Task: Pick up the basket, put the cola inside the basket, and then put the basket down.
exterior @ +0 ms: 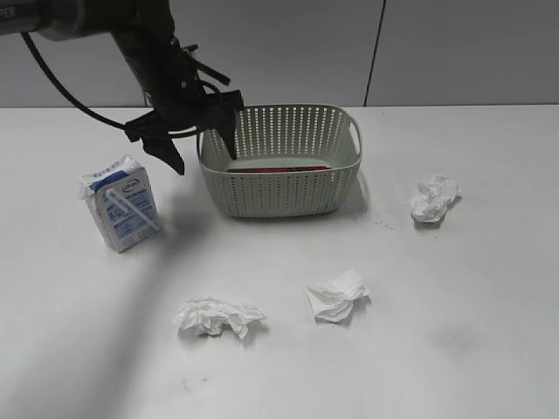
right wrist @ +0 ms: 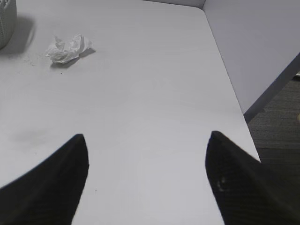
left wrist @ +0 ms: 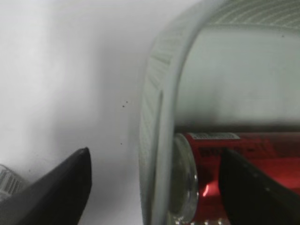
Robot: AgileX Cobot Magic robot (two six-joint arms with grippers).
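The pale green basket [exterior: 288, 188] stands on the white table at the back middle. The red cola can [exterior: 288, 164] lies on its side inside it. My left gripper [exterior: 203, 157] is open and straddles the basket's left wall, one finger outside and one inside. In the left wrist view the basket wall [left wrist: 157, 93] runs between the fingers of the left gripper [left wrist: 154, 151], and the cola [left wrist: 211, 154] lies behind the wall with its silver end against it. My right gripper [right wrist: 146, 135] is open and empty above bare table; it is outside the exterior view.
A blue-and-white drink carton [exterior: 122, 202] stands left of the basket. Crumpled tissues lie at the front left [exterior: 217, 316], the front middle [exterior: 336, 297] and to the right [exterior: 434, 198]. The right wrist view shows one tissue [right wrist: 68, 48], the basket's corner [right wrist: 4, 18] and the table's right edge [right wrist: 234, 103].
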